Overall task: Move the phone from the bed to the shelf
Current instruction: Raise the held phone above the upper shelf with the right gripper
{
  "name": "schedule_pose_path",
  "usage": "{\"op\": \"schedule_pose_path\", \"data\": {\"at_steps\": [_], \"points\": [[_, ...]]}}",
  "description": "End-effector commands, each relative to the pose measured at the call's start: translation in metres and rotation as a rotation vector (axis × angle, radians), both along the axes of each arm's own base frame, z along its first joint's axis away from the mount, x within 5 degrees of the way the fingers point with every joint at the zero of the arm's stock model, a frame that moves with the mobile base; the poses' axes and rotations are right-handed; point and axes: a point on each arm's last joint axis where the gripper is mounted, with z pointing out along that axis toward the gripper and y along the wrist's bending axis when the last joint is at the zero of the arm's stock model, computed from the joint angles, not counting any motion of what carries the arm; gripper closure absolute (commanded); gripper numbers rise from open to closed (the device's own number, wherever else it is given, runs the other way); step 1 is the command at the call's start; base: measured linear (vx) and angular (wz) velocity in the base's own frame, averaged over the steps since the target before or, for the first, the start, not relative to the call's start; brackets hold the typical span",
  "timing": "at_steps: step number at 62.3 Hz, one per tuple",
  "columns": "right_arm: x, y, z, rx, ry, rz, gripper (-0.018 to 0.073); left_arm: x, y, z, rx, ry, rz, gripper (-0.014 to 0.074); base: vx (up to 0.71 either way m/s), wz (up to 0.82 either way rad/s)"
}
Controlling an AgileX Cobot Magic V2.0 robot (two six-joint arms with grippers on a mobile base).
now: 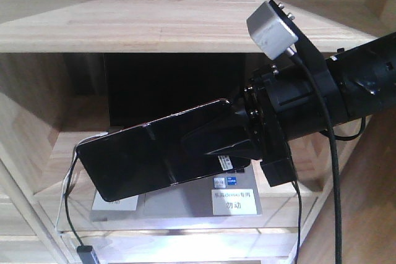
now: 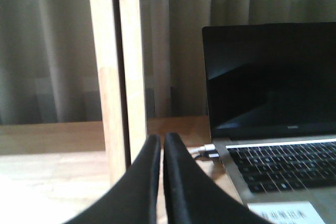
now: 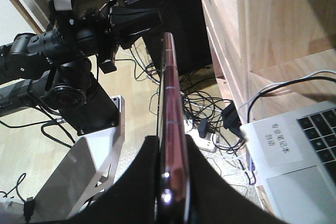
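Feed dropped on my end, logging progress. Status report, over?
Left gripper shut, empty. Right gripper shut on phone, held in air before shelf, not yet set down. Open laptop occupies the bay behind it.

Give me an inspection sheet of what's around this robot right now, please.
Surface: pale natural-wood shelf; one board carries an open grey laptop.
Job's things: slim glossy black phone held in the air in front of the laptop, not set down; bed not in view.
Clutter: only the laptop, with a white label.
Grippers: right gripper shut on the phone; left gripper shut, empty.
Cables: cable plugged into the laptop's left side; tangle of black cables and white power strip on the floor.
Surroundings: grey curtains; light wooden floor.
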Motion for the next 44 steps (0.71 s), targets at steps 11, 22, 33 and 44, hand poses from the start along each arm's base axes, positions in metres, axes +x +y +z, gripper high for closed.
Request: {"op": "schedule_pose_path", "data": {"at_steps": [11,22,33,44], "points": [[-0.0121,-0.0007,0.0221,0.095,-0.007,0.041,0.0562,-0.0021,0.0003,0.0153,-0.022,-0.105,0.003,0.0595,0.06,0.01],[-0.0121,-0.0007,0.0221,0.095,-0.007,0.041,0.0562,-0.0021,0.0003,0.0153,-0.022,-0.105,0.003,0.0595,0.03,-0.01],[-0.0121,-0.0007,0.0221,0.095,-0.007,0.041,0.0562,-0.0021,0.0003,0.0153,-0.022,-0.105,0.003,0.0595,0.0,0.0],[-0.0121,-0.0007,0.0221,0.095,-0.007,0.041,0.0562,-0.0021,0.0003,0.0153,-0.022,-0.105,0.003,0.0595,0.0,0.0]]}}
